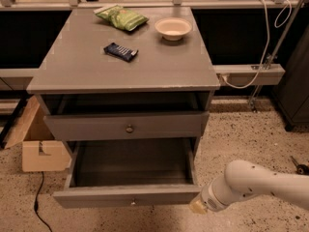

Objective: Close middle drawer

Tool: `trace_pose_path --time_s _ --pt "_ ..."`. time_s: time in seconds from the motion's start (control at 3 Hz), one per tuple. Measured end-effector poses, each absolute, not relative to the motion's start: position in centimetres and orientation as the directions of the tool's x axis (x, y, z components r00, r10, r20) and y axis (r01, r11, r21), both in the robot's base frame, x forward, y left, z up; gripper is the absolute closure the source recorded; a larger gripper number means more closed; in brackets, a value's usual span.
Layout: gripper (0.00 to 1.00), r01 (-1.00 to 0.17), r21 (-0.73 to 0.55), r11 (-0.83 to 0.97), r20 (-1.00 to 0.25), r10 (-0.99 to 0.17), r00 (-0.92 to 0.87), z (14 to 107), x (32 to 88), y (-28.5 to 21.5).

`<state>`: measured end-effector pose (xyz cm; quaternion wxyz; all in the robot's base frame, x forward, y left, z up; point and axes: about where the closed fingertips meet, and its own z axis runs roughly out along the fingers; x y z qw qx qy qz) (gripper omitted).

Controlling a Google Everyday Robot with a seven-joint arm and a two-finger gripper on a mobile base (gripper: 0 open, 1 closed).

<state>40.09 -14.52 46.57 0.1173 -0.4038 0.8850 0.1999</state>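
Gripper (197, 206): pale tip low in the view, at the end of the white arm (260, 186). Cannot tell whether it is apart or together.

Middle drawer (120, 196): pulled far out of the grey cabinet (120, 69), interior bare. Its front runs off to the view's left of the gripper. The right front corner is just beside the tip; contact not confirmed. Small pale knob (133, 203) is well left of the tip.

Top drawer (96, 127), above and left of the gripper, is slightly out.
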Motion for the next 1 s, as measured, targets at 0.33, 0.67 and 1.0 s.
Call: trace_pose_path --time_s 0.33,0.67,1.0 --pt "1.00 -0.761 0.262 0.593 -0.368 -0.668 -0.647 46.5 40.0 -14.5" --pt "1.00 -0.759 0.250 0.601 -0.373 -0.663 -0.649 44.1 40.2 -14.3" --pt "1.00 -0.769 0.215 0.602 -0.409 -0.659 -0.631 41.1 42.1 -14.2"
